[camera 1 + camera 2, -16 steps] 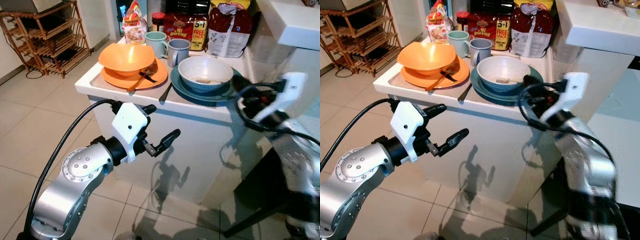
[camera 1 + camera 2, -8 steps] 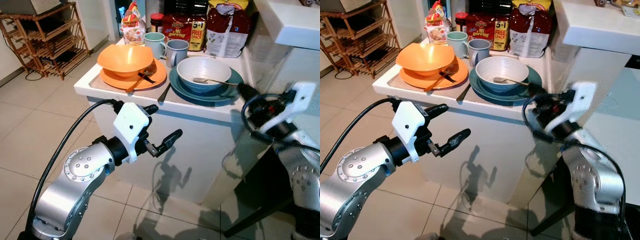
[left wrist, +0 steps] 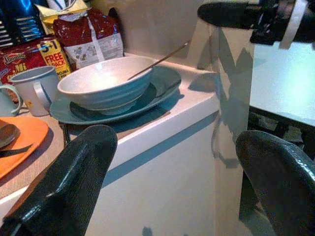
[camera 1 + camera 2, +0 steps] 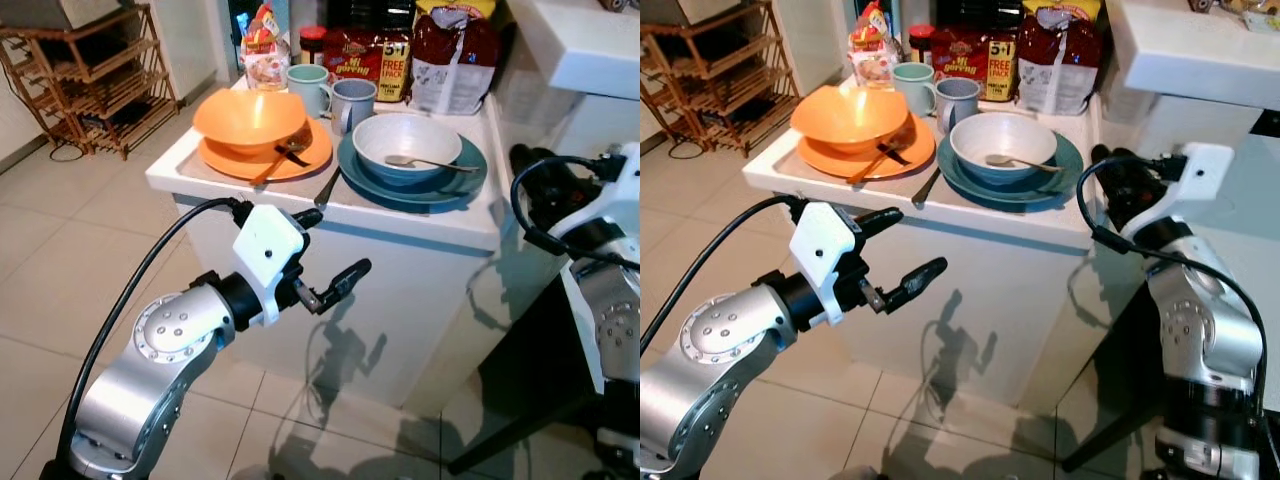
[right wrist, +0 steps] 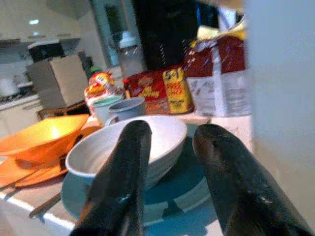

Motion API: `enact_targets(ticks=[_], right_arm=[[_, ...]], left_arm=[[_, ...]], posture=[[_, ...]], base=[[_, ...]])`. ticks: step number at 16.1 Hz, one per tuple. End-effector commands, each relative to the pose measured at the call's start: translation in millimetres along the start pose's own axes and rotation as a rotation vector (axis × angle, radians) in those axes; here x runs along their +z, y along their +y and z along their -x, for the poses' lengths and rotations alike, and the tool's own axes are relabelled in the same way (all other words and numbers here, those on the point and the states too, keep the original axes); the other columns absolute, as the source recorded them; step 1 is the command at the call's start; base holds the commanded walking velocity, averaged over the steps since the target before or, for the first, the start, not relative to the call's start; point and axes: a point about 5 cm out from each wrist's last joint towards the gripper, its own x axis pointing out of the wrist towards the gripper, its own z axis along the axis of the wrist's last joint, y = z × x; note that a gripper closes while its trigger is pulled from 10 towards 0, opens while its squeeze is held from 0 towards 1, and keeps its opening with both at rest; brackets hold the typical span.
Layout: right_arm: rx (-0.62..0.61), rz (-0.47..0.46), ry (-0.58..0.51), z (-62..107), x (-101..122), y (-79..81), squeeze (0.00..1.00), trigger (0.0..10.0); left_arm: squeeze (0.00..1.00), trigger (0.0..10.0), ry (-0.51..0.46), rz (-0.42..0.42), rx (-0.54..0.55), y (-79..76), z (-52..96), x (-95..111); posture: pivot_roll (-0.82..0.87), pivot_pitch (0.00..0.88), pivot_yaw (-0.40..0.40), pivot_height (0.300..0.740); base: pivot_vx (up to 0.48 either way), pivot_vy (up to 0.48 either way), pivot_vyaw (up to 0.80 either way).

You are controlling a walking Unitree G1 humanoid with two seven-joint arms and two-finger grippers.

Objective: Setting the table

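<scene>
Left gripper (image 4: 330, 250): jaws spread wide, holding nothing, touching nothing; it hangs in front of the white counter (image 4: 440, 215), below its front edge.

Right gripper (image 5: 170, 162): fingers a narrow gap apart, nothing between them; it sits off the counter's right edge, apart from it, pointing toward the dishes.

Task items, right half of the counter: pale blue bowl (image 4: 407, 146) on a teal plate (image 4: 455, 180) near the front right corner. A metal spoon (image 4: 425, 162) lies in the bowl, handle resting over the rim toward the right edge.

Left half: orange bowl (image 4: 250, 117) on an orange plate (image 4: 310, 150), a dark utensil leaning against it, probably a spoon (blurred). A knife (image 4: 327, 187) lies between the two plates.

Behind them: two mugs (image 4: 352, 100), then food packets (image 4: 450, 60) along the back edge.
</scene>
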Motion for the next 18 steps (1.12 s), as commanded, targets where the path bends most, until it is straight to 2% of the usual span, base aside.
enact_targets(ticks=[1,6,7,8,9,10,11,15,17,18], right_arm=[[0.034,0.008,0.004,-6.7,-3,5.9,1.00,10.0],[0.139,-0.015,-0.043,-18.5,1,21.4,1.00,10.0],[0.147,0.002,-0.032,-20.9,-1,23.5,1.00,10.0],[0.121,0.056,0.018,-24.7,-9,22.4,1.00,10.0],[0.095,0.113,0.067,-29.2,-18,20.9,0.61,10.0],[0.096,0.110,0.068,-29.9,-19,21.1,0.61,10.0],[0.101,0.095,0.070,-31.9,-21,22.3,0.00,10.0],[0.096,0.056,0.071,-38.6,-27,20.4,0.00,10.0],[0.120,0.005,0.051,-38.8,-27,21.7,0.00,0.0],[0.128,-0.005,0.057,-38.7,-28,22.1,0.00,0.0]], left_arm=[[0.00,10.0,-0.002,-0.009,-0.001,0.2,-1.9,1],[0.00,10.0,-0.002,-0.008,0.002,0.0,-1.9,1],[0.00,10.0,-0.002,-0.007,0.002,-0.1,-1.8,1],[0.00,10.0,-0.002,-0.007,0.003,-0.2,-1.7,1],[0.00,10.0,-0.002,-0.006,0.002,-0.3,-1.9,1],[0.00,10.0,-0.002,-0.007,0.002,-0.4,-2.0,1],[0.00,10.0,-0.002,-0.008,0.001,-0.4,-2.0,1],[0.00,10.0,-0.001,-0.014,0.003,0.3,-0.3,0],[0.00,10.0,-0.001,-0.013,-0.002,-0.3,0.1,0],[0.00,10.0,-0.001,-0.013,-0.004,-0.6,0.2,0]], posture=[[0.06,0.000,0.001,0.740],[0.07,0.000,-0.003,0.740],[0.07,0.001,-0.004,0.740],[0.07,0.001,-0.004,0.740],[0.07,0.000,-0.005,0.740],[0.07,0.000,-0.005,0.740],[0.07,0.000,-0.006,0.740],[0.08,0.000,-0.009,0.740],[0.08,0.000,-0.008,0.740],[0.08,0.000,-0.008,0.740]], base=[[0.000,0.000,0.00],[0.000,0.000,0.00],[0.000,0.000,0.00],[0.000,0.000,0.00],[0.000,0.000,0.00],[0.000,0.000,0.00],[0.000,0.000,0.00],[0.000,0.000,0.00],[0.000,0.000,0.00],[0.000,0.000,0.00]])
